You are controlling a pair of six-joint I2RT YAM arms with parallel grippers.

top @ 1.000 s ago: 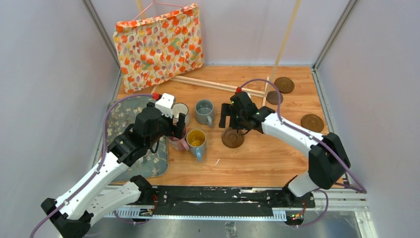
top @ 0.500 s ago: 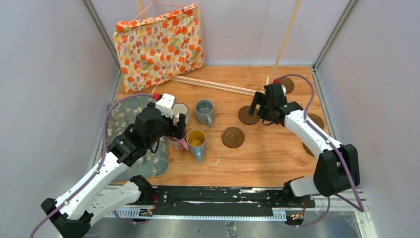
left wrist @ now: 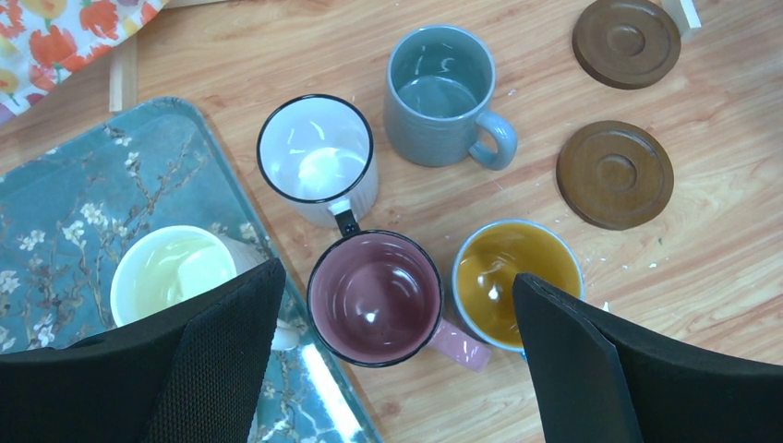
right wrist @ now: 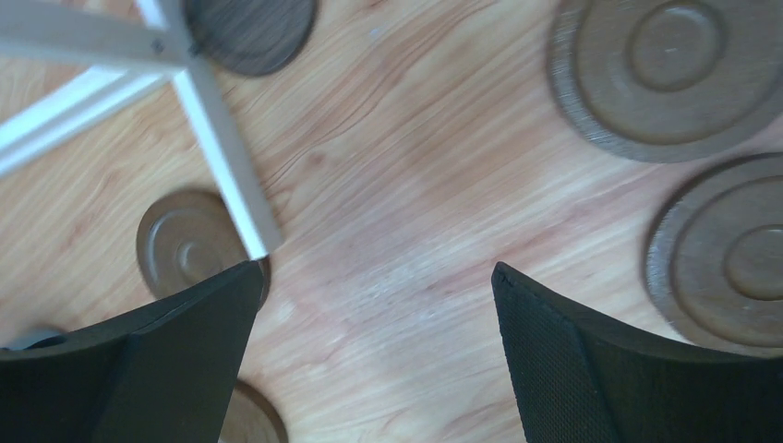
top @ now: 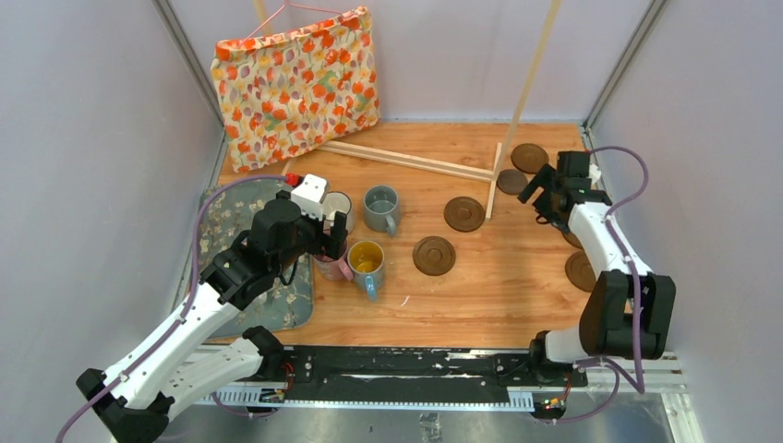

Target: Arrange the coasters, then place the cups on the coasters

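My left gripper (left wrist: 397,277) hangs open right above the pink cup (left wrist: 376,297), one finger on each side and not touching it. Around it stand the white dark-rimmed cup (left wrist: 316,152), the grey-blue cup (left wrist: 439,92), the blue cup with yellow inside (left wrist: 517,281) and a cream cup (left wrist: 175,272) on the tray. Two coasters (top: 434,256) (top: 463,213) lie mid-table. My right gripper (top: 540,198) is open and empty above bare wood, between further coasters (right wrist: 679,65) (right wrist: 729,258) (right wrist: 185,245).
A grey floral tray (top: 226,231) sits at the left under my left arm. An orange floral bag (top: 295,78) leans in the back left corner. Thin wooden sticks (top: 406,159) lie across the back, and one stick (top: 531,83) stands upright near the right gripper.
My right arm has swung from the middle coaster to the far right of the table, open all the way. The left arm has stayed put.
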